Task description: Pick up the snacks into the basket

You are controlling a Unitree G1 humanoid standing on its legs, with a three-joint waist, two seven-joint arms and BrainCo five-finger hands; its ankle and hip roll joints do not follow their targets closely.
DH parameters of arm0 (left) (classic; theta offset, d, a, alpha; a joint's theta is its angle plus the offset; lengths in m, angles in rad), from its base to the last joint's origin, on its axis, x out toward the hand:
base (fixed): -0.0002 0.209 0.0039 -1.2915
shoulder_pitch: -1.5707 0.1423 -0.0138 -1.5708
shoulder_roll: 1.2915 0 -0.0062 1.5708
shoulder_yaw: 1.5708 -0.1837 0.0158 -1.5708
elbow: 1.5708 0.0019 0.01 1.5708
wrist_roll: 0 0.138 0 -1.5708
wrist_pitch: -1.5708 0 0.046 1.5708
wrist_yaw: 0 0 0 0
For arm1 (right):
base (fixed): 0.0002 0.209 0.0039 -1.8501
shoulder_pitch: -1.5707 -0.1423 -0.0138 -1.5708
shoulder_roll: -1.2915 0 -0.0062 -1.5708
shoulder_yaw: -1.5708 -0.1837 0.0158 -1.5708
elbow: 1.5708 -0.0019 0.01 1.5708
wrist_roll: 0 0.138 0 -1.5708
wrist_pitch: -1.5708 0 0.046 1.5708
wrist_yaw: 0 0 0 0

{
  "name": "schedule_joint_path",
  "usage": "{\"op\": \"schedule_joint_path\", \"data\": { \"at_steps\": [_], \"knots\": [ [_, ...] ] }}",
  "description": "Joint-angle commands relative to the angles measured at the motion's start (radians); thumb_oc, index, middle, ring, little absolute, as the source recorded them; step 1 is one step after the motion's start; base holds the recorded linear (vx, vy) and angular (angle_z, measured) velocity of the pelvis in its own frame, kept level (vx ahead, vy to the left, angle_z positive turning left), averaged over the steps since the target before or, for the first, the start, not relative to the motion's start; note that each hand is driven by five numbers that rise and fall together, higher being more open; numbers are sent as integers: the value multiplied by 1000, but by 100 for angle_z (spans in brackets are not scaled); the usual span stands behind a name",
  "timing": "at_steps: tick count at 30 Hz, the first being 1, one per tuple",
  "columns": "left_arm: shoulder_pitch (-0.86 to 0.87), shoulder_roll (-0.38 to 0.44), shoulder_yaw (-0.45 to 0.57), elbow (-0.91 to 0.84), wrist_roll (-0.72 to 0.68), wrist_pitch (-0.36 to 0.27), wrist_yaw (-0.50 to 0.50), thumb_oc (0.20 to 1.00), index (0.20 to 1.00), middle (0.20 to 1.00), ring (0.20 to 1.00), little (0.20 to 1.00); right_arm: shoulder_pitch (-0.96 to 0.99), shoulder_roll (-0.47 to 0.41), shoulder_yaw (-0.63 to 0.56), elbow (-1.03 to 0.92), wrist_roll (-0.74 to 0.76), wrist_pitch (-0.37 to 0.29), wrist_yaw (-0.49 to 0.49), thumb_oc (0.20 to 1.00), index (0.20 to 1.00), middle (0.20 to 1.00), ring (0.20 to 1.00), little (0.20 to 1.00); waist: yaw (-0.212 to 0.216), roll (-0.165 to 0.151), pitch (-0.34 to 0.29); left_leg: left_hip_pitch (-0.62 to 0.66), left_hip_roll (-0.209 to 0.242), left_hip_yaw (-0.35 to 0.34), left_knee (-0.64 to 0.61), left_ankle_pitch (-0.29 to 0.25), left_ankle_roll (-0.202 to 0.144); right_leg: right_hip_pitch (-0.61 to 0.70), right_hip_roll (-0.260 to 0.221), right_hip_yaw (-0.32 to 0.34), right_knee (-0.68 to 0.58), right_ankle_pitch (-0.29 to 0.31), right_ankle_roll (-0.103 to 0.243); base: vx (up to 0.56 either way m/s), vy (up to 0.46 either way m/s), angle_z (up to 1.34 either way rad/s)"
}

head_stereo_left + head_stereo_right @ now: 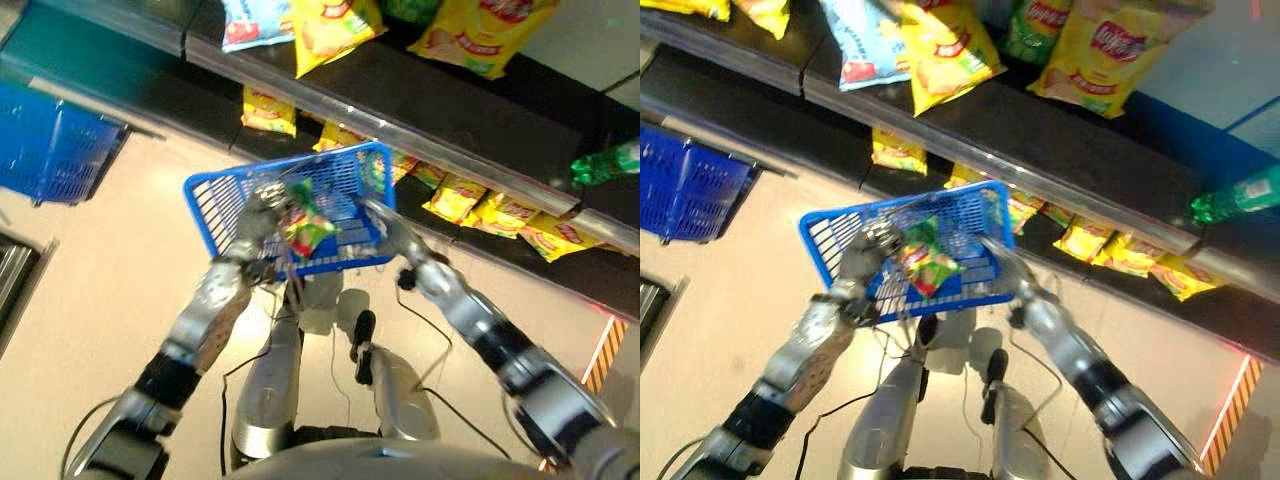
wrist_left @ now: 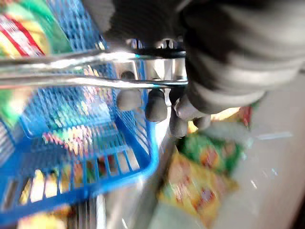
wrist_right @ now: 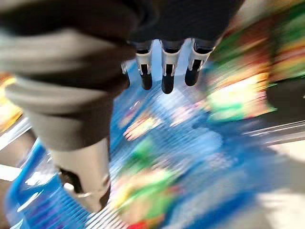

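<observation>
A blue wire basket (image 1: 218, 190) hangs in front of the shelves. My left hand (image 1: 262, 200) is at its left side, and in the left wrist view its fingers (image 2: 157, 107) are curled round the basket's metal handle (image 2: 71, 59). A green and red snack bag (image 1: 308, 232) lies inside the basket. My right hand (image 1: 383, 225) is over the basket's right end, open; its straight fingers (image 3: 164, 71) hover above the snack bag (image 3: 147, 191) without touching it.
Dark shelves (image 1: 470, 120) run behind the basket, with yellow snack bags (image 1: 330, 30) on the upper level and several more (image 1: 500, 212) on the lower one. A green bottle (image 1: 605, 165) lies far right. A second blue basket (image 1: 50, 145) stands at the left.
</observation>
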Motion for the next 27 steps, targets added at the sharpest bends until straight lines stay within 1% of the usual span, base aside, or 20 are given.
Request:
{"op": "schedule_joint_path", "data": {
  "at_steps": [1,2,3,6,7,10,12,15,16,17,18,19,20,21,22,23,24,25,26,27],
  "knots": [
    [87,-19,111,-65,71,-80,-58,200,200,200,200,200,158,-78,-52,-83,39,-89,80,1000,1000,1000,1000,1000,-41,-25,-170,31,-11,53,68,-162,9,-12,-33,23,-135,145,69,83,62,-36],
    [121,-19,139,-56,71,-75,-66,200,200,200,200,200,185,-86,-81,-97,66,-95,95,1000,1000,1000,1000,1000,-46,-25,-177,38,-7,59,70,-166,12,-12,-29,26,-133,144,70,58,40,-57],
    [168,-29,192,-29,95,-74,-56,200,200,200,200,200,215,-94,-129,-120,125,-105,113,1000,1000,1000,1000,1000,-39,-20,-182,59,9,82,79,-184,17,-7,-32,4,-121,138,76,49,35,-54],
    [230,-55,223,-16,98,-68,-76,200,200,200,200,200,264,-73,-194,-126,195,-112,123,1000,1000,1000,1000,1000,-38,-12,-199,104,32,111,70,-191,22,13,-47,-15,-109,139,74,63,-20,-111],
    [246,-67,235,2,103,-63,-76,200,200,200,200,200,303,-49,-275,-147,255,-118,114,1000,1000,1000,1000,1000,-57,-2,-207,128,41,109,58,-192,19,24,-48,11,-89,127,72,81,-65,-103],
    [268,-78,240,12,101,-59,-96,200,200,200,200,200,320,8,-352,-131,333,-128,98,1000,1000,1000,1000,1000,-80,24,-239,173,57,126,14,-186,13,35,-72,52,-102,136,78,59,-100,-12],
    [281,-90,232,0,109,-58,-104,200,200,200,200,200,307,35,-383,-129,363,-133,85,1000,1000,1000,1000,1000,-91,41,-260,188,81,149,-9,-177,1,26,-104,60,-130,168,85,5,-213,-35],
    [269,-115,217,-6,106,-58,-105,200,200,200,200,200,303,64,-418,-146,392,-135,60,1000,1000,1000,1000,1000,-108,59,-273,223,120,166,-48,-155,-33,8,-103,92,-142,170,99,8,-289,-43],
    [269,-115,216,-6,106,-58,-105,200,200,200,200,200,304,64,-419,-148,392,-134,60,1000,1000,1000,1000,1000,-107,59,-273,226,120,167,-51,-154,-33,6,-102,94,-140,169,98,43,-352,-29],
    [264,-137,213,5,111,-58,-109,200,200,200,200,200,323,78,-440,-160,398,-131,58,1000,1000,1000,1000,1000,-115,69,-289,251,153,173,-82,-130,-62,8,-85,90,-114,118,94,32,-238,-16],
    [264,-137,213,5,111,-58,-109,200,200,200,200,200,323,78,-440,-160,398,-131,59,1000,1000,1000,1000,1000,-115,69,-289,251,154,173,-83,-129,-62,8,-85,90,-113,118,94,47,-387,-5],
    [261,-148,209,11,113,-57,-105,200,200,200,200,200,327,88,-445,-153,414,-132,53,1000,1000,1000,1000,1000,-115,77,-295,263,176,174,-95,-115,-73,5,-72,78,-83,89,88,43,-361,-15],
    [263,-164,207,10,114,-55,-102,200,200,200,200,200,335,99,-458,-151,438,-132,52,1000,1000,1000,1000,1000,-123,87,-300,280,214,173,-109,-97,-92,3,-50,61,-33,49,76,75,-542,-18],
    [266,-172,206,10,112,-51,-103,200,200,200,200,200,349,106,-465,-152,450,-130,48,1000,1000,1000,1000,1000,-131,95,-303,280,243,165,-104,-85,-96,5,-26,61,3,20,61,140,-792,-13],
    [275,-197,206,9,107,-49,-101,200,200,200,200,200,367,121,-467,-145,494,-140,38,1000,1000,1000,1000,1000,-138,103,-295,281,293,138,-48,-54,-96,31,25,55,31,-21,31,127,-755,5],
    [274,-207,195,14,104,-47,-103,200,200,200,200,200,367,115,-459,-138,497,-137,37,1000,1000,1000,1000,1000,-141,107,-288,272,293,132,-9,-30,-87,47,37,44,30,-22,18,90,-696,13],
    [267,-211,185,21,101,-42,-108,200,200,200,200,200,366,107,-458,-141,484,-130,32,1000,1000,1000,1000,1000,-141,104,-287,255,282,138,34,-19,-75,58,41,40,16,-15,5,7,-414,14],
    [265,-213,179,22,98,-43,-113,200,200,200,200,200,358,102,-458,-141,489,-127,29,1000,1000,1000,1000,1000,-139,101,-280,243,256,125,82,-29,-69,78,42,35,-2,-12,-2,-8,-243,7],
    [265,-213,179,22,98,-43,-113,200,200,200,200,200,358,102,-458,-141,489,-127,29,1000,1000,1000,1000,1000,-139,101,-281,242,256,124,82,-29,-69,78,42,35,-2,-11,-2,-1,-242,-2],
    [270,-214,169,18,100,-47,-115,200,200,200,200,200,346,104,-453,-138,509,-124,25,1000,1000,1000,1000,1000,-130,100,-276,229,185,92,117,-55,-62,94,47,39,-19,-4,-8,72,-289,-12]
  ]
}}
